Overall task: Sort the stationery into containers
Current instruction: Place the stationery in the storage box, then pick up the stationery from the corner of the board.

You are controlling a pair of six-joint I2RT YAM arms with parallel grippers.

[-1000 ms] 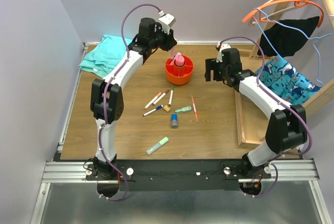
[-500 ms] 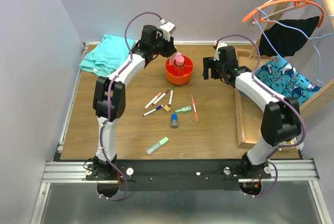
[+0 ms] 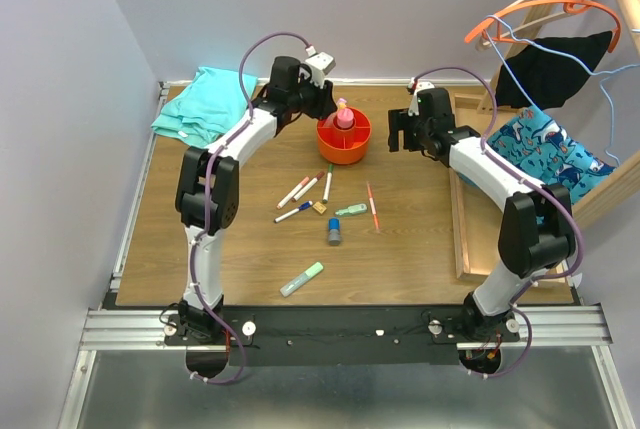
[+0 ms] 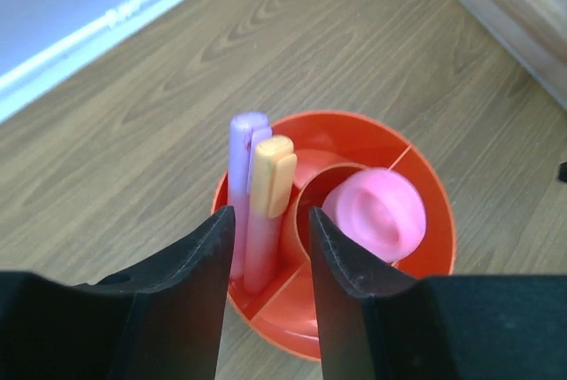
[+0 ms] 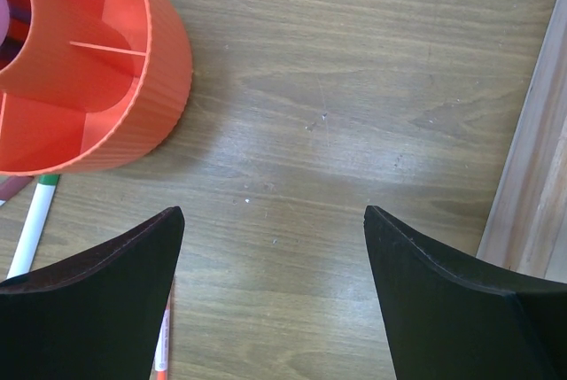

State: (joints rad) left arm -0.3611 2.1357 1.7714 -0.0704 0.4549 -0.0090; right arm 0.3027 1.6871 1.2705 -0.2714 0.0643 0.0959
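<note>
Your left gripper hangs over the orange organiser, jaws parted, gripping nothing. The orange highlighter stands inside, at 9 o'clock from the pink centre. Your right gripper gapes empty.

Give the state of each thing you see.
Organiser, upright, partly filled.
Orange highlighter, upright in organiser.
Purple highlighter, upright beside it.
Left gripper, open astride both.
Right gripper, open, empty.
Markers, lying on table.
Pen, lying on table.
Green highlighters, lying on table.
Cylinder, on table.
Cloth, folded.
</note>
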